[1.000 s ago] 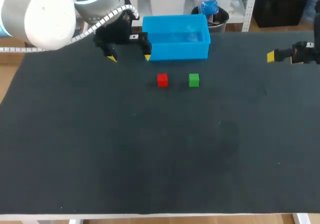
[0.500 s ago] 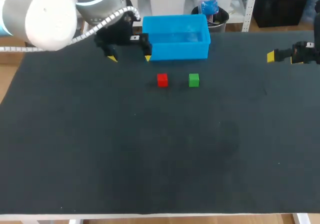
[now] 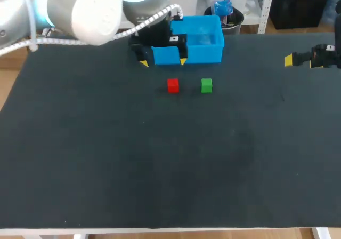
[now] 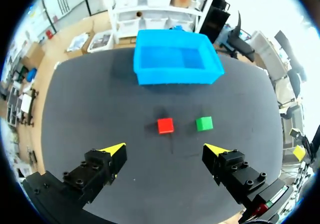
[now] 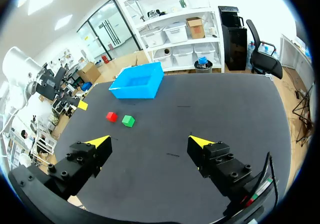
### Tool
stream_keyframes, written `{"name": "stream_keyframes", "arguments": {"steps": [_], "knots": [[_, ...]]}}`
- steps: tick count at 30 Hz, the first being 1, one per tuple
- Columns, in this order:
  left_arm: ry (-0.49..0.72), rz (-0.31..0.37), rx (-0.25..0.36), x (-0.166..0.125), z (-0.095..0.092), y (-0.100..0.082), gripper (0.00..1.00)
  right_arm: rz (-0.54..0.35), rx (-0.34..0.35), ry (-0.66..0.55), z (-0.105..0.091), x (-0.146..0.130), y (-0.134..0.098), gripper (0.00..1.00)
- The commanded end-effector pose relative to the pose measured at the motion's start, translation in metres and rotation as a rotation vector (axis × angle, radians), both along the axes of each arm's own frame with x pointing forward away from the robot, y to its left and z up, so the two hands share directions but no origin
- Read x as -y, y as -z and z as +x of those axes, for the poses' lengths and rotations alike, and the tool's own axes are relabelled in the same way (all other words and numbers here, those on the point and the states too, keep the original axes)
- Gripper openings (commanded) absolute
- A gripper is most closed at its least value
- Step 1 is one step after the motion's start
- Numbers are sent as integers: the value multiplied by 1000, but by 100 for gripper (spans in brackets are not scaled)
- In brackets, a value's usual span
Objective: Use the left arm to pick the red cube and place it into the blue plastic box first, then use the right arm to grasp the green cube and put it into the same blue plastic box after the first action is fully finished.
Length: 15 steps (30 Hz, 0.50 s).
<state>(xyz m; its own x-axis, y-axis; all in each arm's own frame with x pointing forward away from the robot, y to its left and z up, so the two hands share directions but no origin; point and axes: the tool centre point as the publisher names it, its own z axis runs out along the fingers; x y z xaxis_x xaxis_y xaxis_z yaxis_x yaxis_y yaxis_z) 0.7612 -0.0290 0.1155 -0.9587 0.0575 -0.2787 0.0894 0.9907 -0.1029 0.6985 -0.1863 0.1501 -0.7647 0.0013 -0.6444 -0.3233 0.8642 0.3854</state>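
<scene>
Black table (image 3: 106, 169) filled the head view. Left gripper (image 3: 163, 63) hung upper centre, in front of the blue plastic box (image 3: 205, 54), fingers spread, empty. Right gripper (image 5: 150, 141) was at the far right edge, also spread, empty. Red cube (image 3: 172, 85) sat on the table just below the left gripper, green cube (image 3: 206, 85) near its right, not touching

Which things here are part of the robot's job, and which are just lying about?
Job: red cube, green cube, blue plastic box, left gripper, right gripper.
Just there: the black table beneath them, and the white shelves, storage bins and black bin behind.
</scene>
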Motion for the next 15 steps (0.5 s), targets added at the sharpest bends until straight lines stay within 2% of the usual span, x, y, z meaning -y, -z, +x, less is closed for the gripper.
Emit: {"name": "stream_keyframes", "arguments": {"steps": [1,6,15], "knots": [[-9,38,-34,9,10,1,100,-2,-1,1,1,-1,0,100],[-19,17,-54,13,11,3,100,-2,-1,1,1,-1,0,100],[-32,20,-76,15,9,21,100,-2,-1,1,1,-1,0,100]]}}
